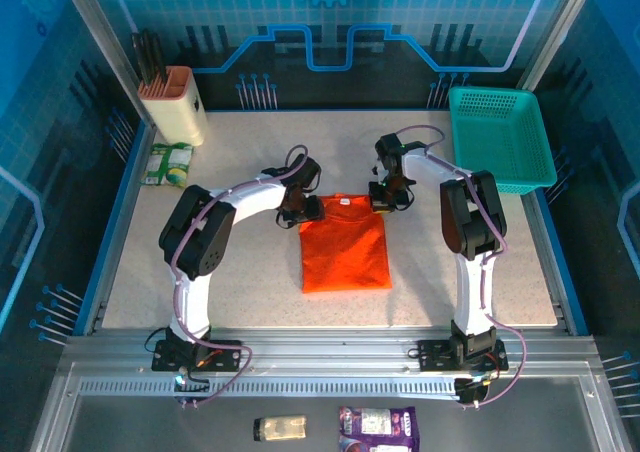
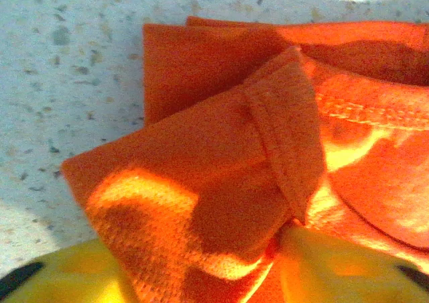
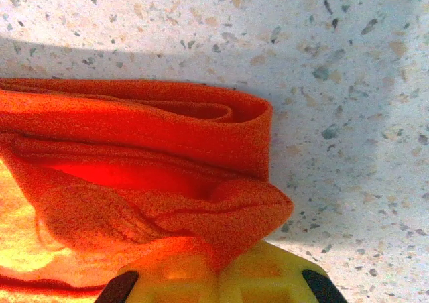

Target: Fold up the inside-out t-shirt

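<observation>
T-shirt (image 1: 345, 252): your arms bend over its far corners, left gripper (image 1: 303, 212) closing and right gripper (image 1: 384, 202) clamped on bunched fabric; it lies orange, folded rectangular on the worktop (image 1: 200, 262).

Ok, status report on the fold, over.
Grip: left fingers closing on shirt, far left corner; right fingers shut on far right corner. Shirt folded to narrow rectangle, mid-table. Teal basket far right, apart from shirt.
</observation>
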Motion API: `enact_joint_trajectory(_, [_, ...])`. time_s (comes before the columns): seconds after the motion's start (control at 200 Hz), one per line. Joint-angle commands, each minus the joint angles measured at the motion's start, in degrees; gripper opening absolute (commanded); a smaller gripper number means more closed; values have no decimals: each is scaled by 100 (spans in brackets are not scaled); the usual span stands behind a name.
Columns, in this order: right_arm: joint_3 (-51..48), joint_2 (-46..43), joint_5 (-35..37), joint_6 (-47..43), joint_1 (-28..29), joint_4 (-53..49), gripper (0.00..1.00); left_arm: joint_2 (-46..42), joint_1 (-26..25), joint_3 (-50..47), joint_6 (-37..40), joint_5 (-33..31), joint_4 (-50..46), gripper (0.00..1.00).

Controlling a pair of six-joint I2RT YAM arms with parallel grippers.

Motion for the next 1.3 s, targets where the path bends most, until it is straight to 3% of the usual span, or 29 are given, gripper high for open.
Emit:
enact_joint_trajectory(0.0, [-146,61,252,-68,-71,-398,0,423,-46,6,-77,545,-65,43])
enact_joint_trajectory(0.47, [-409,-224,335,41,-114,-133,0,126,35,-164,157,211,148,0])
enact_joint_trajectory(0.715, [-668,-1155,195,153,-249,515,0,-647,257,-133,552,252,574,0])
enact_joint_trajectory(0.946, [-410,-1793,-234,376,-565,792,0,-1060,458,289,857,727,963,0])
enact_joint_trajectory(1.296, [1007,-1524,-452,129,-850,1195,0,-772,910,1358,1129,1225,1640,0])
